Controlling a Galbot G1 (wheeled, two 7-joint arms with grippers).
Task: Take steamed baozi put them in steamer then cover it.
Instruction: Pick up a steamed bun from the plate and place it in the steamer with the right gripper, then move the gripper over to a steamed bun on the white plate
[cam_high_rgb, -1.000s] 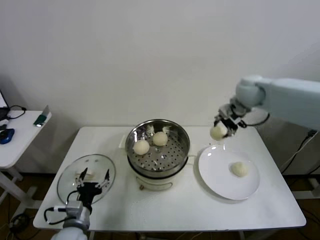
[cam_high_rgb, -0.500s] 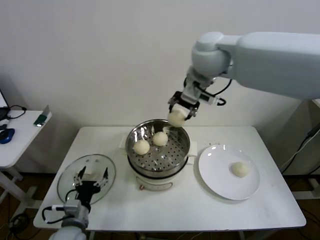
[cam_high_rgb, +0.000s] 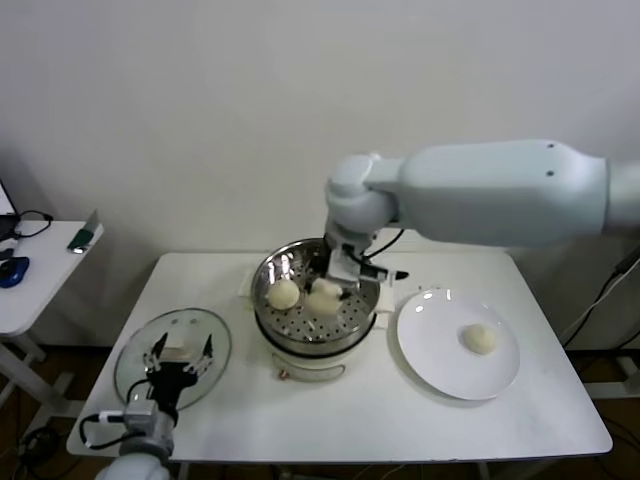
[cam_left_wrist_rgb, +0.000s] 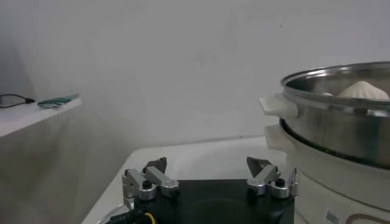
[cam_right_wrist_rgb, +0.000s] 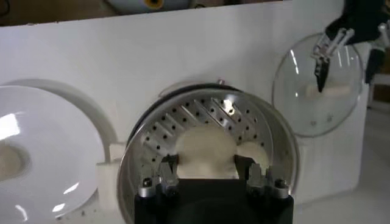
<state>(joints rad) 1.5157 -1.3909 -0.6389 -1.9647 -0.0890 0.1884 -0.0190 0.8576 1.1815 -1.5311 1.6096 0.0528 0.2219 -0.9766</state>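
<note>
The steamer (cam_high_rgb: 300, 335) stands mid-table with its perforated tray (cam_right_wrist_rgb: 201, 115) showing. My right gripper (cam_high_rgb: 330, 285) is down inside it, shut on a cream-white baozi (cam_right_wrist_rgb: 204, 146), which sits low over the tray. Another baozi (cam_high_rgb: 283, 293) lies next to it in the pot and also shows in the right wrist view (cam_right_wrist_rgb: 255, 156). One baozi (cam_high_rgb: 480, 338) lies on the white plate (cam_high_rgb: 440, 360). The glass cover (cam_high_rgb: 135, 365) lies flat on the table at the left. My left gripper (cam_high_rgb: 182, 350) hangs open and empty just over it.
The left wrist view shows the steamer's steel wall (cam_left_wrist_rgb: 341, 122) close to my left gripper (cam_left_wrist_rgb: 207, 167), with a bun's top (cam_left_wrist_rgb: 364, 90) above the rim. A small side table (cam_high_rgb: 40, 270) with cables stands at far left. A wall runs behind the table.
My right arm carried the baozi from above the plate leftwards over the steamer's rim, then lowered it into the pot. The left arm has stayed over the cover.
</note>
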